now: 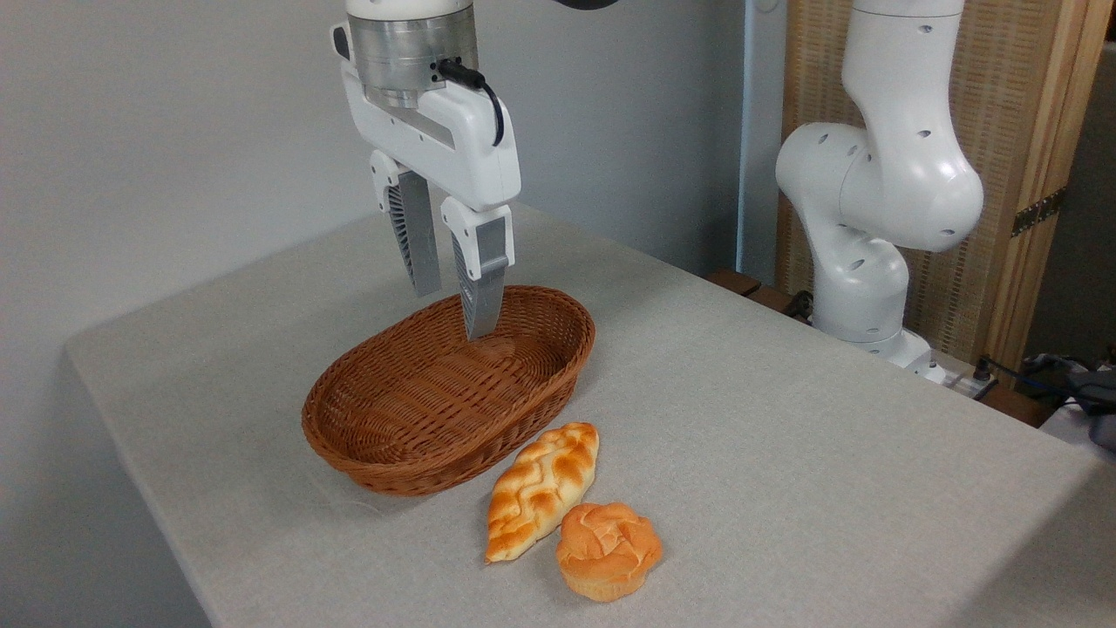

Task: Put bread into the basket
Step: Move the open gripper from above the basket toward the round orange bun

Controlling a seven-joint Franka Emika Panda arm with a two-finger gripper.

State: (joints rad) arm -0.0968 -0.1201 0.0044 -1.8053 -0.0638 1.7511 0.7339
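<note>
gripper [453, 305] parted above basket [418, 453], bread [608, 549] on grey table [785, 419], grey wall [174, 131]

From my feed, the white robot arm [881, 192] runs out past the top edge. The grey cloth-covered desk [785, 419] is cut off at the bottom and right edges. One grey finger [481, 301] hides part of the far rim of the reddish-brown oval wicker basket [384, 436]. The dark cables [1068, 379] at far right are too small to identify.

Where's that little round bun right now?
The bun sits on the table, bottom centre, right beside the braided loaf, in front of the basket.
</note>
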